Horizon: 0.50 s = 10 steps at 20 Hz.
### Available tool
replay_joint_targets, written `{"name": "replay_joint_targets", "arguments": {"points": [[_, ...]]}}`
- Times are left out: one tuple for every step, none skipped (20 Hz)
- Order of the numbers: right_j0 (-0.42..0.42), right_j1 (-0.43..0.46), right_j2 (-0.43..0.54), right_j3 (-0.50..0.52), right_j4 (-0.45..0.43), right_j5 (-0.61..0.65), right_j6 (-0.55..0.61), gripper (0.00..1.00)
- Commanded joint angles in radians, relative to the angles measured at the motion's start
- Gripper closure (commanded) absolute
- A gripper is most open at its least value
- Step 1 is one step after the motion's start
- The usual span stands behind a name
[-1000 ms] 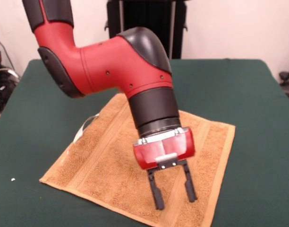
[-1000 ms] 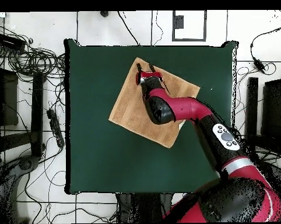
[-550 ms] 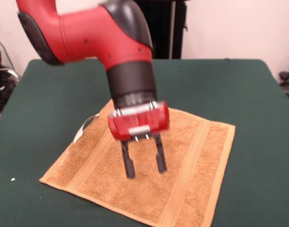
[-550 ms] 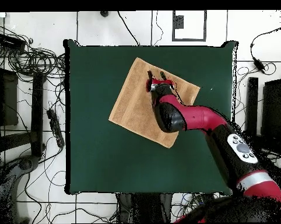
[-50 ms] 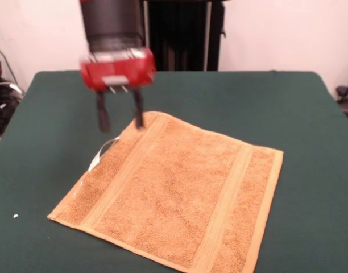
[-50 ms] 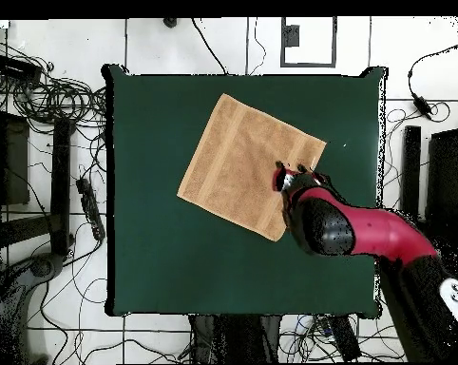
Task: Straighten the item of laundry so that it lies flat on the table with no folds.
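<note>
The item of laundry (image 5: 174,193) is a golden-tan towel spread flat on the green table (image 5: 288,102), set at an angle, with band stripes near two edges. Its white tag (image 5: 103,151) sticks out at the left edge. My gripper (image 5: 120,120) hangs open and empty above the towel's far left corner, its black fingers (image 5: 102,120) apart and lifted off the cloth. From overhead the towel (image 6: 247,162) shows no folds on the table (image 6: 176,257), and the gripper (image 6: 292,175) sits over its right corner.
A black stand (image 5: 179,34) rises behind the table's far edge. A small white speck (image 5: 15,215) lies on the table near the left front. Cables (image 6: 52,95) cover the floor beside the table.
The gripper has lifted off the middle of the towel and swung up toward its far left corner in the front view, staying open. The towel has not moved.
</note>
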<state>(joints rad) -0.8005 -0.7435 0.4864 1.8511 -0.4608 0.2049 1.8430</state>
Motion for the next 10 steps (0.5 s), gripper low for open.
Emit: {"name": "replay_joint_targets", "arguments": {"points": [[-0.053,-0.246,-0.050,0.279,0.061,0.245,-0.017,0.00],[-0.066,-0.263,-0.055,0.297,0.069,0.267,-0.016,0.00],[-0.070,-0.274,-0.060,0.303,0.057,0.264,-0.016,0.00],[-0.074,-0.284,-0.066,0.309,0.045,0.260,-0.016,0.00],[-0.094,-0.298,-0.064,0.324,0.041,0.267,-0.030,0.00],[-0.114,-0.312,-0.062,0.339,0.037,0.274,-0.045,0.00],[-0.138,-0.327,-0.054,0.354,0.032,0.275,-0.064,0.00],[-0.161,-0.345,-0.050,0.370,0.036,0.290,-0.084,0.00],[-0.180,-0.363,-0.047,0.384,0.042,0.308,-0.102,0.00],[-0.202,-0.389,-0.039,0.402,0.044,0.313,-0.124,0.00]]}}
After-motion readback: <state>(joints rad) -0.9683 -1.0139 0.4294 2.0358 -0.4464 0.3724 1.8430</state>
